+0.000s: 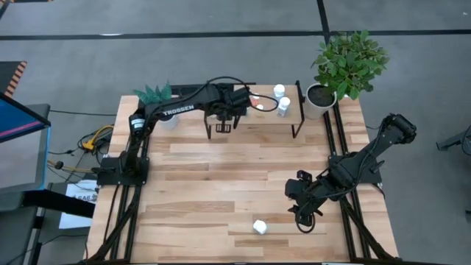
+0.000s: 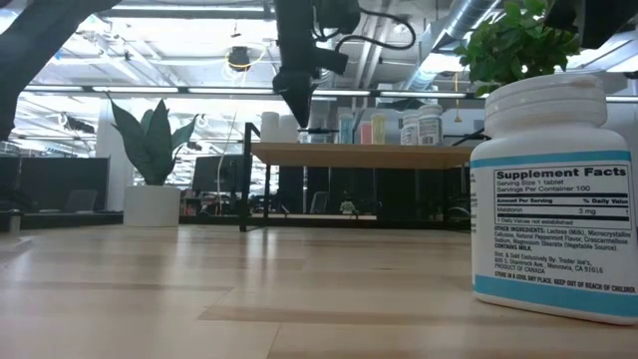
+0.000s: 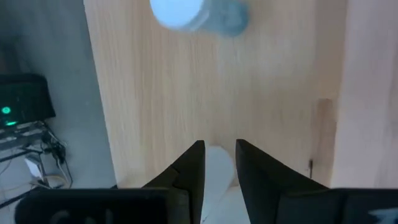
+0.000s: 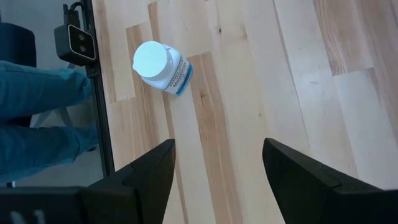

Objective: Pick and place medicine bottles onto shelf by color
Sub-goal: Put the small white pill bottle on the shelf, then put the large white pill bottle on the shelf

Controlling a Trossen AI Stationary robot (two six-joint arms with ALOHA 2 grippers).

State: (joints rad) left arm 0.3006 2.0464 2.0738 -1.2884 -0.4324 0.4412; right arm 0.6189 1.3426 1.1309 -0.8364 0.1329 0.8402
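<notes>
The shelf (image 1: 287,116) stands at the table's far side with several small bottles on its wood top: two white ones (image 1: 282,98) and a red-capped one (image 1: 255,103). My left gripper (image 1: 234,103) is over the shelf's left part, pointing down and nearly shut and empty. A pale blue-capped bottle (image 3: 186,11) stands ahead of it on the shelf. My right gripper (image 4: 217,180) is open and empty above the table at the near right. A white bottle with a blue-edged label (image 4: 160,66) stands on its base on the table nearby; it also shows in the high view (image 1: 259,227). My left gripper has a white bottle's top (image 3: 217,158) in view beyond its two fingers (image 3: 193,171), coming from above and pointing down. The fingers hide the rest of the bottle. Whether its base stands on the shelf top, I cannot tell.
A large potted plant (image 1: 346,62) stands by the shelf's right end and a small one (image 1: 154,94) by its left end. In the low view the near bottle (image 2: 553,199) fills the right. A person's legs (image 4: 37,118) show beyond the table's near edge.
</notes>
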